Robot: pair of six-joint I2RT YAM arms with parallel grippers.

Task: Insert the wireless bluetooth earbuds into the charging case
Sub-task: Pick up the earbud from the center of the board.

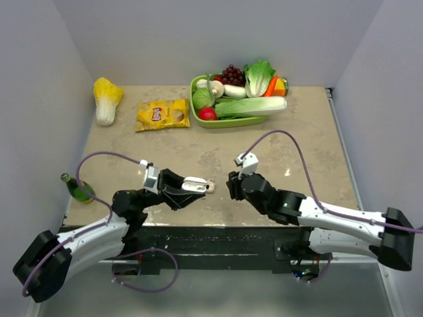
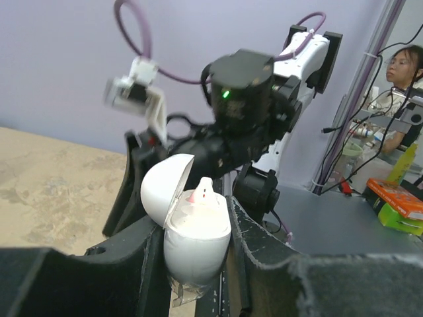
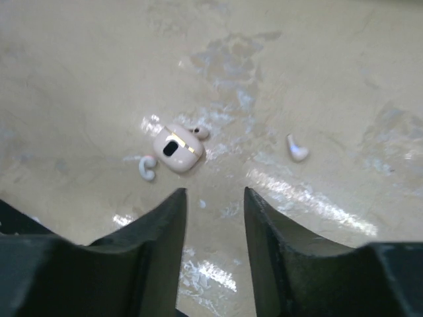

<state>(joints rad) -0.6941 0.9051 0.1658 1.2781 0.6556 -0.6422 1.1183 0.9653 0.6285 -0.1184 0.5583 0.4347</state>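
Note:
My left gripper (image 1: 198, 185) (image 2: 196, 219) is shut on the charging case (image 1: 193, 185) (image 2: 197, 241), a white oval held upright with its lid swung open to the left. One earbud (image 2: 204, 191) stands tip-up in the case's tan inside. My right gripper (image 1: 231, 187) (image 3: 215, 198) is open just right of the case, hovering over the table with nothing between its fingers. Ahead of those fingers a cream earbud (image 3: 177, 148) case with a dark patch lies on the table, a small white curl (image 3: 147, 167) beside it. Another small white piece (image 3: 297, 148) lies to its right.
A green tray (image 1: 231, 123) of vegetables and grapes stands at the back. A yellow chips bag (image 1: 162, 114) and a pale cabbage (image 1: 106, 99) lie back left. A green bottle (image 1: 78, 189) lies at the table's left edge. Walls close in left and right.

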